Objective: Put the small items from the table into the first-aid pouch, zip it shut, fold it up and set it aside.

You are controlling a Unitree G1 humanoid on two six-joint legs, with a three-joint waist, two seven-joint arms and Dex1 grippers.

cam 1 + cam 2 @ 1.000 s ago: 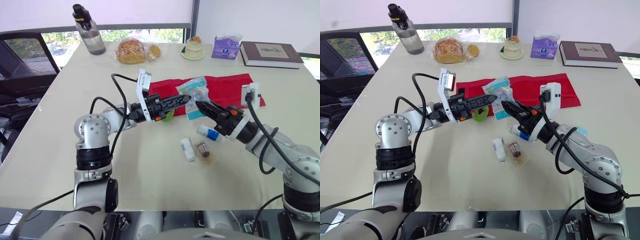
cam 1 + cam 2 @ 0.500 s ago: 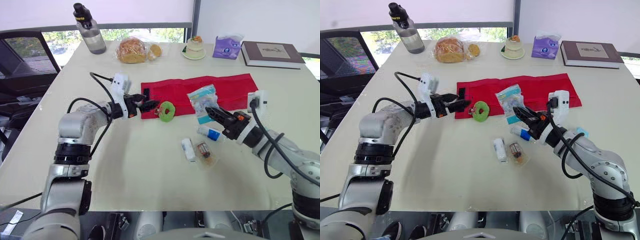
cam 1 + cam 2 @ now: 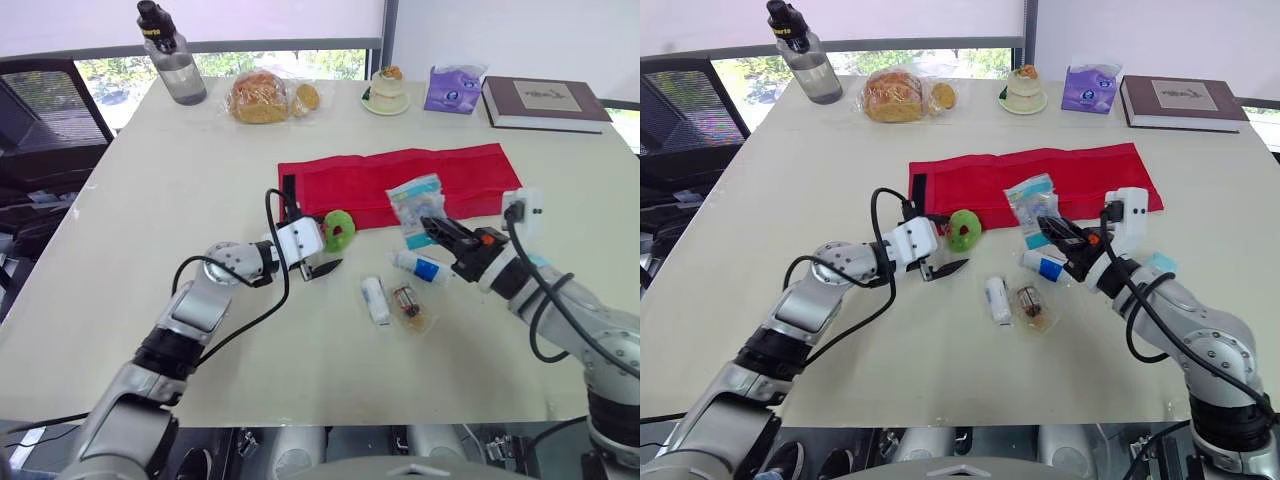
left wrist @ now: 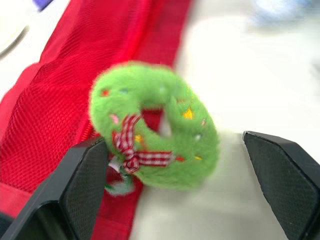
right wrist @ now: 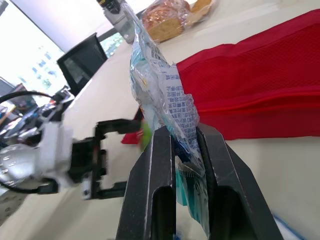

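Your right gripper point(image 3: 432, 224) pinches a crinkled clear, blue-printed packet point(image 3: 414, 198); your left gripper point(image 3: 322, 268) gapes before the fuzzy green wreath point(image 3: 338, 229).

1. The pouch point(image 3: 400, 180) is red with a fine mesh weave and a black strip at one end.
2. The wreath point(image 4: 195, 135) is fuzzy green, flecked with red, yellow and blue, and has a red-and-white checked bow.
3. The packet point(image 3: 415, 203) is clear with blue-green print.
4. The tube point(image 3: 420, 266) is white and blue.
5. The roll point(image 3: 375, 298) is white.
6. The table point(image 3: 150, 180) is cream.
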